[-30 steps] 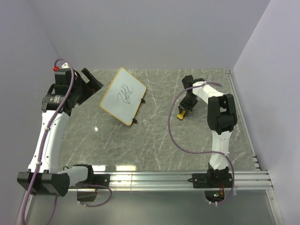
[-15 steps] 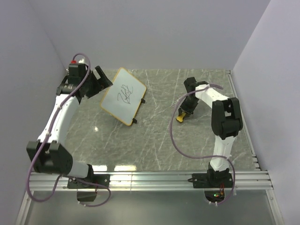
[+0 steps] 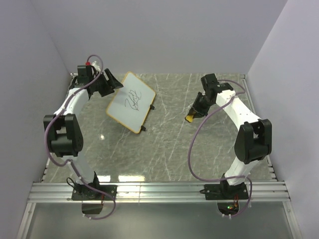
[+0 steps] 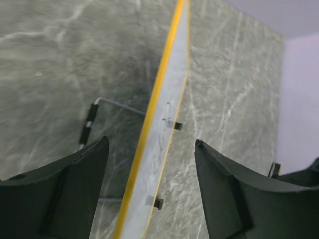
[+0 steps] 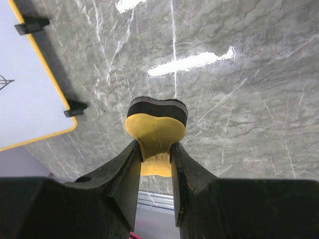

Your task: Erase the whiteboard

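Observation:
The whiteboard (image 3: 130,102) lies at the back left of the table, tan-framed, with a black scribble and two black clips on its right edge. My left gripper (image 3: 113,85) is open at the board's upper left edge. In the left wrist view the board (image 4: 162,134) runs edge-on between the open jaws, touching neither. My right gripper (image 3: 195,112) is shut on the yellow-orange bone-shaped eraser (image 3: 190,118), held to the right of the board. In the right wrist view the eraser (image 5: 155,130) is pinched at its waist, and the board's corner (image 5: 27,94) shows at upper left.
The grey marble table (image 3: 169,144) lies between the board and the eraser. An aluminium rail (image 3: 159,189) runs along the near edge. Purple walls close in the back and both sides. A bent metal stand piece (image 4: 102,112) shows behind the board.
My left arm has swung towards the back, bringing the open gripper to the board's upper left edge. My right gripper has lifted the eraser well up and moved back.

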